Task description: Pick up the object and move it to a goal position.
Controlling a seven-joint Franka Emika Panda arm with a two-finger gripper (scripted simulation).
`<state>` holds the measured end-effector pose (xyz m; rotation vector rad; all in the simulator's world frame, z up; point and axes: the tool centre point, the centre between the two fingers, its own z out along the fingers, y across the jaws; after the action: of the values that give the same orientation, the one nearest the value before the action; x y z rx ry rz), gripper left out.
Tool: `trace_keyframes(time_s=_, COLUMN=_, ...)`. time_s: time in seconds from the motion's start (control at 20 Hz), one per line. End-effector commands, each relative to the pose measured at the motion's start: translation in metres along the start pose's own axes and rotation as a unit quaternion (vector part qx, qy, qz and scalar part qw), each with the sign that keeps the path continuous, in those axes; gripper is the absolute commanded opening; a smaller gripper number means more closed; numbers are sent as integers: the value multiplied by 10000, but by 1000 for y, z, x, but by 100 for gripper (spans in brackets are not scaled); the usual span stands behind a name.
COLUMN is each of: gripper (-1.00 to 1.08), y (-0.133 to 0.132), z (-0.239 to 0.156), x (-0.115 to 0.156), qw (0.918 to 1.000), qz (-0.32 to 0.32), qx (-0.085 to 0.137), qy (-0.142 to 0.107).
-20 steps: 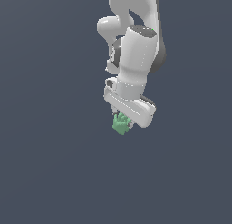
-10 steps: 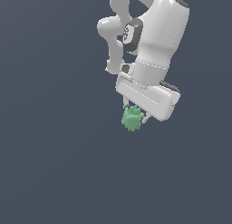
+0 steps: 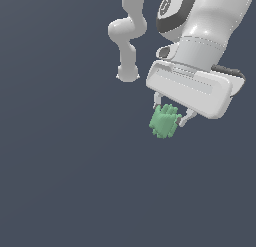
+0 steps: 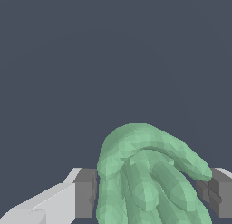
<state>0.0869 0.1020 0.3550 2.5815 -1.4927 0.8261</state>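
Plain grey backdrop, and the claw (image 3: pixel 170 112) is clamped on the green object (image 3: pixel 164 121), seemingly mid-carry; next, steer it to an unseen goal.

the object (image 3: pixel 164 121) is a small matte green lump of rounded, finger-like bumps, narrower than the white claw (image 3: pixel 169 117). it sits between the claw's two fingers, pinched from both sides, hanging just beneath the claw's body. in the wrist view its ridges (image 4: pixel 145 177) curve between the dark pads (image 4: pixel 85 192).
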Motion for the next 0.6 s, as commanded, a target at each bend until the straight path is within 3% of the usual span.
trace_keyframes(time_s=0.0, gripper=-100, y=-13, z=-18, x=1, qw=9997, qz=159, qx=33, qy=183)
trace_keyframes(time_s=0.55, gripper=-100, y=-70, z=-98, x=-1, qw=9920, qz=814, qx=146, qy=949)
